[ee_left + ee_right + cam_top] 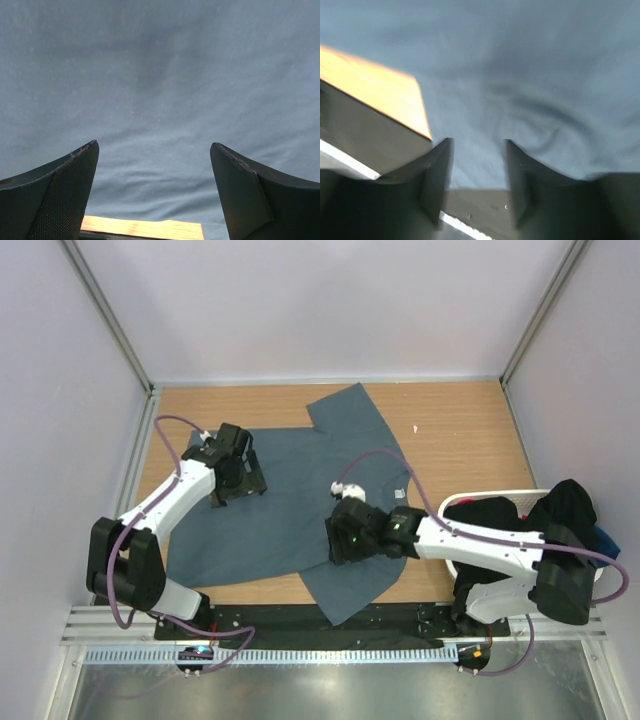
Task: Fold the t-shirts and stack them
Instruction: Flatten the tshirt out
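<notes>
A slate blue-grey t-shirt (300, 490) lies spread flat on the wooden table, one sleeve toward the back and one hanging over the front edge. My left gripper (243, 483) hovers over its left part. In the left wrist view that gripper (155, 150) is wide open, with only smooth cloth (160, 75) below it. My right gripper (338, 545) is over the shirt's near middle. In the blurred right wrist view its jaws (477, 145) stand partly apart, and the shirt's edge (475, 165) lies in the gap. More t-shirts, a black one (570, 505) and a red one (490, 508), are heaped in the basket.
A white plastic laundry basket (492, 494) stands at the right by the right arm's base. Bare wooden table (460, 430) shows behind and to the right of the shirt. Pale walls enclose the table on three sides. A dark strip and rail (300, 625) run along the front edge.
</notes>
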`<state>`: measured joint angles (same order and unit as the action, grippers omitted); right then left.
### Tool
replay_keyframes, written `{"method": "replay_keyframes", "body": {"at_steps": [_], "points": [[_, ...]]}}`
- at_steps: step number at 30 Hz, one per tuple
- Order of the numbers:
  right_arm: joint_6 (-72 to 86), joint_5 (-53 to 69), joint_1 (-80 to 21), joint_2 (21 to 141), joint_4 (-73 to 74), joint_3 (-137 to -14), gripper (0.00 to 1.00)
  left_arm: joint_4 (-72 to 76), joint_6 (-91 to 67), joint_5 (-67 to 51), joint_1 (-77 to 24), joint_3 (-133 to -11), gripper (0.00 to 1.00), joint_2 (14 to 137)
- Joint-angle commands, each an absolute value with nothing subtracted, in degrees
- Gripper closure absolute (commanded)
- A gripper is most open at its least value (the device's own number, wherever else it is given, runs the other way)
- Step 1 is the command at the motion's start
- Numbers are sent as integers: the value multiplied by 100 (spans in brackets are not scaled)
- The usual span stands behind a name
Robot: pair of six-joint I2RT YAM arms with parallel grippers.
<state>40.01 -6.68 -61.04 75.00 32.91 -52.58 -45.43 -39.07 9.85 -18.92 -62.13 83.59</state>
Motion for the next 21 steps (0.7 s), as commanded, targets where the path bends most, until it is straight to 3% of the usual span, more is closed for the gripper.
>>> {"method": "replay_keyframes", "body": {"at_steps": [1,3,13,21], "points": [[4324,-747,-6678,7787,3340,-4931,53,-4694,-3990,897,-1907,-6091,7,8060],[4368,-826,-6872,7989,3314,-4922,65,-4685,-4016,870,-1907,-6056,6,7885],[4368,-1011,-7251,8850,2988,-4835,90,-4562,-4236,878,-1916,-5493,6,7366],[4394,-809,-7269,8798,3400,-4334,96,-4579,-4359,1028,-1916,-5511,7,7286]]}}
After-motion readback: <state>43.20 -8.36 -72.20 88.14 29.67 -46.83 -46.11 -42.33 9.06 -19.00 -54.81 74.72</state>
